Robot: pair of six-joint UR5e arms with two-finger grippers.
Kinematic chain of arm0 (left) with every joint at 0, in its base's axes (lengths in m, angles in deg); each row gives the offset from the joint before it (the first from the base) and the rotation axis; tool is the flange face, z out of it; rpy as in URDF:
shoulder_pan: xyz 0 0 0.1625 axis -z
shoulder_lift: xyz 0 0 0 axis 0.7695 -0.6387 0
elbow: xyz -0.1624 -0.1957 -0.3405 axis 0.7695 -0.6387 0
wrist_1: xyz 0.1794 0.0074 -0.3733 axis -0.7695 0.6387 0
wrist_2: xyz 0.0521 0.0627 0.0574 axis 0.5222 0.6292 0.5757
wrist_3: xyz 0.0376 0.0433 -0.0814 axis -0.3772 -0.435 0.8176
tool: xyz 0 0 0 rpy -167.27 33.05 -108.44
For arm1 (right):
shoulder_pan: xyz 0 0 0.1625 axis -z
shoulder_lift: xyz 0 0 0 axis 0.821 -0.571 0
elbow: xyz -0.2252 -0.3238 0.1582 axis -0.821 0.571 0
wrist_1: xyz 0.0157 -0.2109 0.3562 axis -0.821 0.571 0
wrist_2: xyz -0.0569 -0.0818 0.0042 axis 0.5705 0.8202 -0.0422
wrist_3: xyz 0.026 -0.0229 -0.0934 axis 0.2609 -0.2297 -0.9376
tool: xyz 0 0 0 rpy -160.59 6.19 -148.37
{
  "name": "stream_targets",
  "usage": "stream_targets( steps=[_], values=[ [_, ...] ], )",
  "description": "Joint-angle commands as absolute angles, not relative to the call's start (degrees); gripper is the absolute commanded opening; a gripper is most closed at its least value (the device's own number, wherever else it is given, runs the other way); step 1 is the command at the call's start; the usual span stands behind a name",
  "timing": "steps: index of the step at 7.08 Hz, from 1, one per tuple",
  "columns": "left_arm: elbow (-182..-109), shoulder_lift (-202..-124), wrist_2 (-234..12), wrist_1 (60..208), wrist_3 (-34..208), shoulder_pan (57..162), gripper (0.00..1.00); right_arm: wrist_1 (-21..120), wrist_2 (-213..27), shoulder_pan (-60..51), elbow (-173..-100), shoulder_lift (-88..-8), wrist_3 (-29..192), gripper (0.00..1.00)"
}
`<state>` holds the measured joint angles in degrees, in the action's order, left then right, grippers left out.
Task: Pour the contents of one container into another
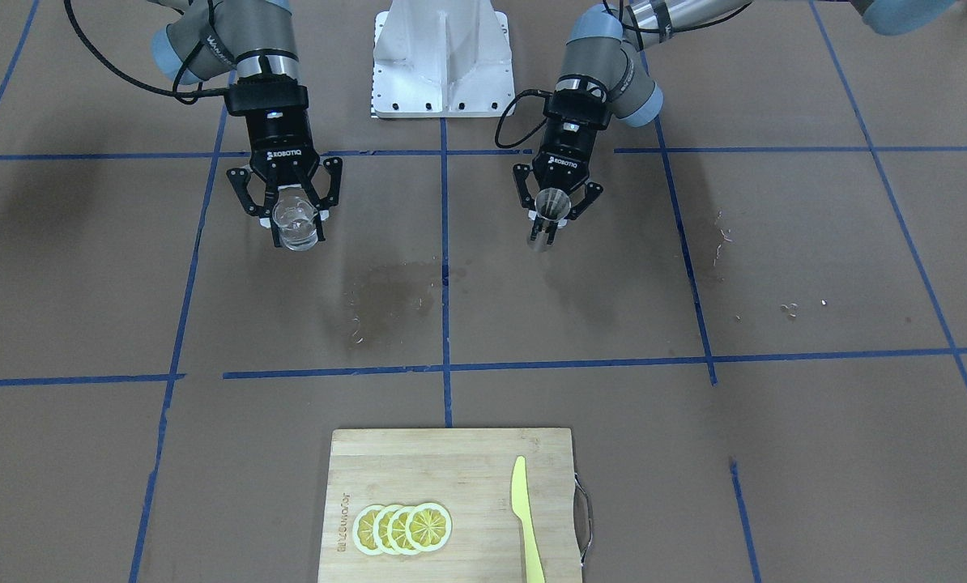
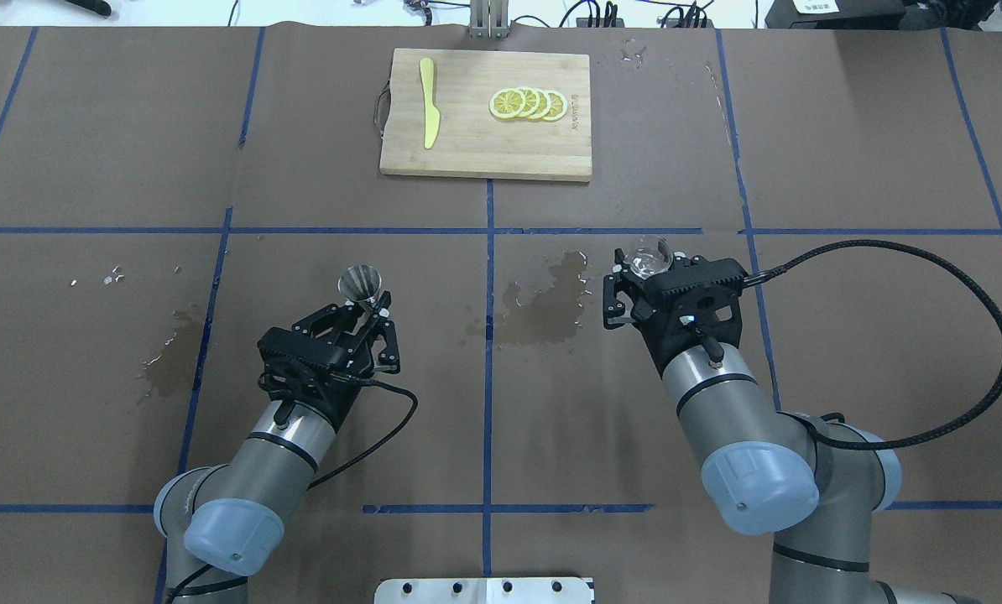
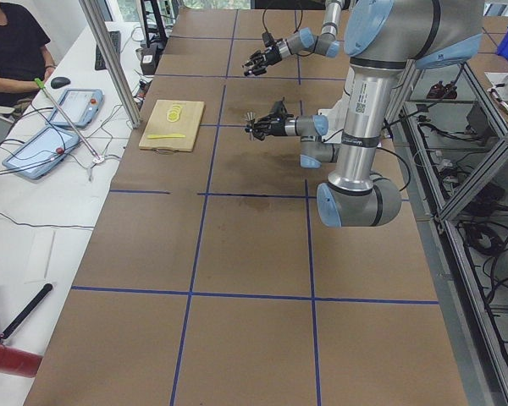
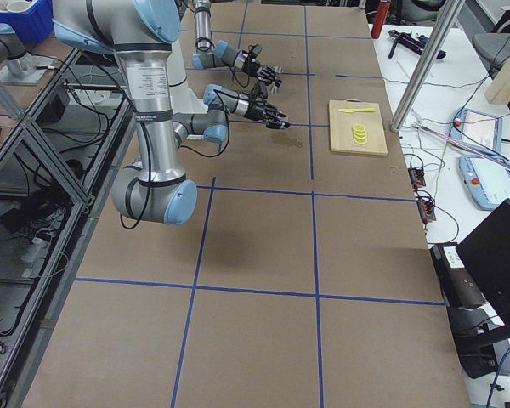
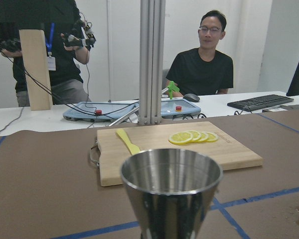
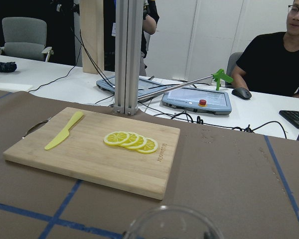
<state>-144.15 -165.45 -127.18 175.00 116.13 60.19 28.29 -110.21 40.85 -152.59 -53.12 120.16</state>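
My left gripper [image 2: 368,309] is shut on the waist of the silver hourglass jigger [image 2: 360,283], which stands upright with its open cone up [image 5: 172,186]; the front view shows the same gripper [image 1: 550,228] and jigger [image 1: 550,206]. My right gripper [image 2: 645,270] is shut on the small clear glass cup [image 2: 648,257], also upright; the front view shows that gripper [image 1: 298,236] and cup [image 1: 297,220]. Only the cup's rim [image 6: 172,225] shows in the right wrist view. The two containers are far apart, on either side of the table's centre line.
A wooden cutting board [image 2: 467,151] at the far middle carries lemon slices [image 2: 528,104] and a yellow knife [image 2: 428,113]. Wet stains [image 2: 543,306] darken the brown paper between the arms, with another stain [image 2: 165,373] at the left. The robot base [image 1: 443,61] is behind.
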Motion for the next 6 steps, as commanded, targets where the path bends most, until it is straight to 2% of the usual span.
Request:
stream_targets(
  steps=[1, 3, 6],
  values=[
    [-143.47, -170.12, -134.79, 175.05, 112.14, 61.12, 0.00, 34.94, -110.49, 41.03, -153.60, -48.55, 119.19, 0.06],
    [-138.92, -174.17, -135.96, 174.79, 112.04, 61.03, 0.00, 40.41, -110.58, 41.03, -156.15, -46.70, 117.09, 0.06],
    [-137.41, -174.63, -135.34, 174.70, 111.42, 60.85, 0.00, 42.43, -111.89, 40.86, -156.77, -44.51, 116.99, 0.06]
  ],
)
